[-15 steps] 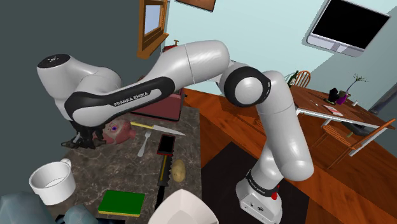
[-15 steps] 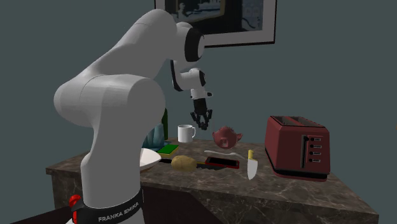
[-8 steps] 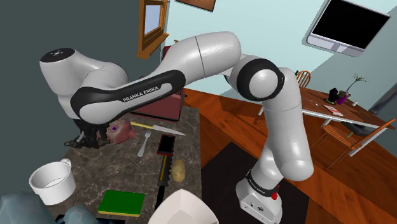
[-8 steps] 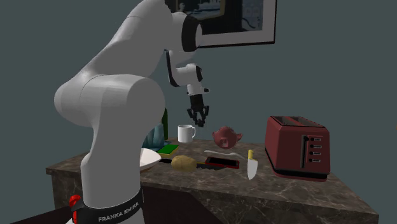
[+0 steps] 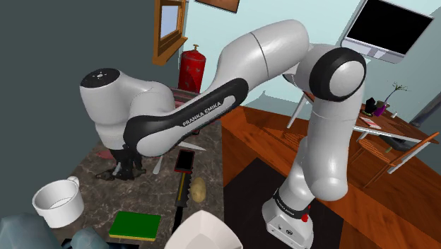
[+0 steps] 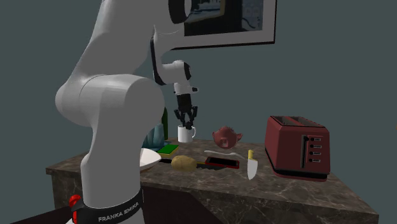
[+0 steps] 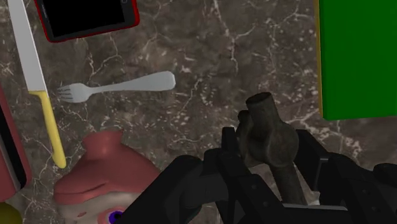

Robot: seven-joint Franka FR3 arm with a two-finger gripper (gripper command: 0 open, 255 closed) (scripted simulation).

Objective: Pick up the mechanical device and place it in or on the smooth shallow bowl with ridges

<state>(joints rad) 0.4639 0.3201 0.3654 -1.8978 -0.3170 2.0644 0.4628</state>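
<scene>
Two black fingers [image 7: 232, 159] of the gripper [image 6: 185, 119] are clasping a dark grey-brown mechanical device [image 7: 268, 130] btwn them, so the tool's closed on it w/ the device sticking out past the tips, off the marble counter [image 7: 222, 51]. Under the hand, a reddish teapot [image 7: 105, 172] is sitting just beside the fingers, and a grey fork [image 7: 121, 86] is lying a bit further out. A yellow-handled knife [image 7: 28, 63] is lying beside the fork's tines, w/ a red-edged phone [image 7: 86, 19] beyond it and a green book [image 7: 356, 57] on the device's other side. In the second exterior view the gripper is hanging above a white mug [image 6: 186, 133]; the shoulder view is showing it apart from that mug, toward that view's right. The white ridged bowl [image 5: 205, 228] is sitting at the counter's near edge, next to a potato [image 6: 184, 163], well apart from the gripper. A red toaster [image 6: 299, 153] is standing at the second exterior view's right.
</scene>
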